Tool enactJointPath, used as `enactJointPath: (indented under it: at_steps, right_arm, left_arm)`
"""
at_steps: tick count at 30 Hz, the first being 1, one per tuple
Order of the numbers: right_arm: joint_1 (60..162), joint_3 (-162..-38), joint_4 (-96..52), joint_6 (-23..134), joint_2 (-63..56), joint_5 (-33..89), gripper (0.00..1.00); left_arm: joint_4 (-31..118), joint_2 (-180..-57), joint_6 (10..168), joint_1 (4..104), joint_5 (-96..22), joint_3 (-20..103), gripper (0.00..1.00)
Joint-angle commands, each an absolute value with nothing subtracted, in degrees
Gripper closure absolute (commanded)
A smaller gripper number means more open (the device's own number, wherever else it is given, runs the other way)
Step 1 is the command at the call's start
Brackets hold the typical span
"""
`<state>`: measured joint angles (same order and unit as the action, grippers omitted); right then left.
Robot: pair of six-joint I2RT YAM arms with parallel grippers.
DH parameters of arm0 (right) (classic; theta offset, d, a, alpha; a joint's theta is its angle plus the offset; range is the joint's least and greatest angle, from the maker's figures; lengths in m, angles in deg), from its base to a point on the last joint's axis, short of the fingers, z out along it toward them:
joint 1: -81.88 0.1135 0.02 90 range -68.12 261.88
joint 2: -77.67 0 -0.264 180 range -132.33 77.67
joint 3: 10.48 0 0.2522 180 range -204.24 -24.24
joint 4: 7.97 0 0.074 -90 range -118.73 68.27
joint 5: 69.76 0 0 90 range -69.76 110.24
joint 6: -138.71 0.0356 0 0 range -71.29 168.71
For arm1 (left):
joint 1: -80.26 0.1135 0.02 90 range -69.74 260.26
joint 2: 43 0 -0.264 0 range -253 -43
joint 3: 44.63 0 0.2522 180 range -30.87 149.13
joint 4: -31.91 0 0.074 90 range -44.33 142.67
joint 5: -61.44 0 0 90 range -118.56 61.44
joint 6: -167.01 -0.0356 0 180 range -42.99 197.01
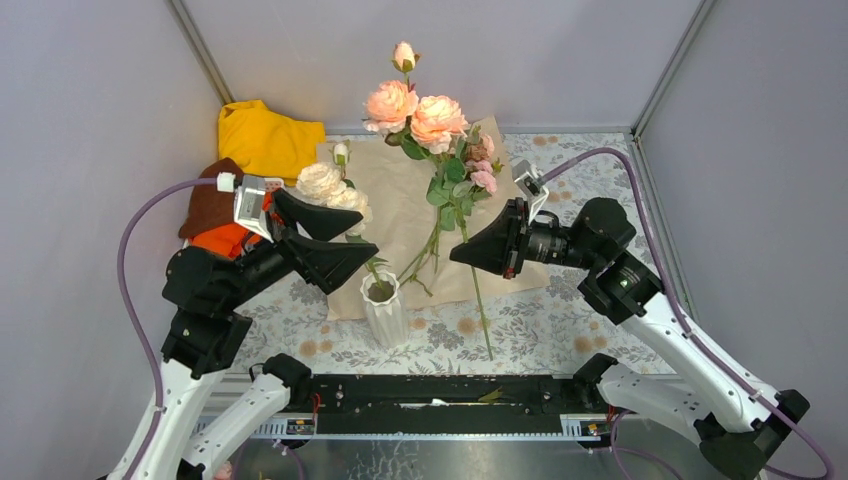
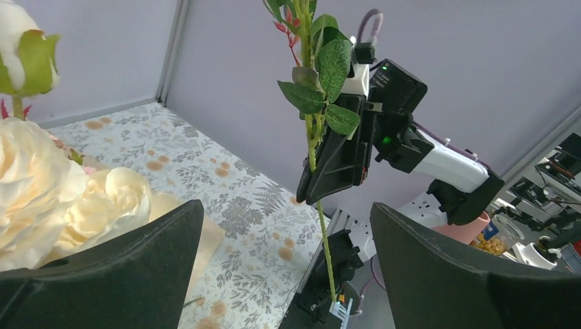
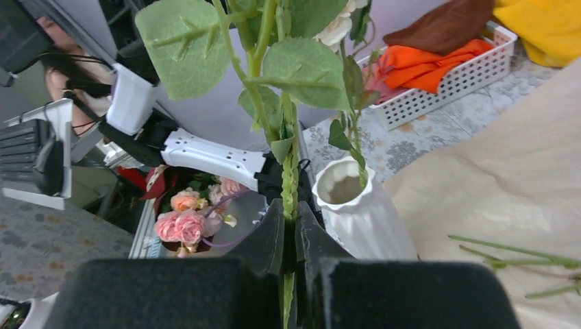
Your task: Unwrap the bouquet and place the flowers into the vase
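The white ribbed vase (image 1: 384, 308) stands near the table's front, with a cream rose stem in it; its blooms (image 1: 325, 184) lean left. My left gripper (image 1: 365, 237) hangs open just left of that stem, touching nothing. My right gripper (image 1: 457, 257) is shut on the green stem (image 3: 288, 179) of the peach flowers (image 1: 415, 112), held upright to the right of the vase (image 3: 363, 219). The bouquet's tan paper (image 1: 395, 205) lies spread flat, with loose stems (image 1: 425, 252) on it. The left wrist view shows the held stem (image 2: 323, 240) between my open fingers (image 2: 123, 267).
A yellow cloth (image 1: 265, 135) lies at the back left. A white basket (image 3: 449, 82) with orange and brown cloths sits behind my left arm. A black metal rail (image 1: 430, 395) runs along the near edge. Small pink blooms (image 3: 185, 216) sit below the table.
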<state>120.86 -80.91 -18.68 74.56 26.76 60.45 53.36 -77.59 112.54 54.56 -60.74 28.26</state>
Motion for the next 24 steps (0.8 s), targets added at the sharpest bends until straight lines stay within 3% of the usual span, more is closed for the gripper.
enactJointPath:
  at_steps: [1, 6, 16, 24]
  right_arm:
    - [121.39, -80.96, -6.11, 80.08, 26.06, 67.48, 1.0]
    - [123.42, -82.42, -1.68, 82.63, 23.7, 70.2, 1.0]
    - [137.05, -92.12, -11.55, 72.51, 12.81, 62.49, 1.0]
    - [141.0, -95.9, -14.14, 70.39, 6.49, 59.76, 1.0]
  left_arm:
    - [46.03, -77.68, 114.38, 54.85, -63.3, 26.51, 0.01]
    - [43.67, -78.56, 116.26, 54.85, -64.93, 25.59, 0.02]
    - [45.01, -76.0, 115.08, 54.85, -63.2, 25.55, 0.01]
    - [45.59, -75.02, 114.79, 54.85, -62.63, 25.68, 0.01]
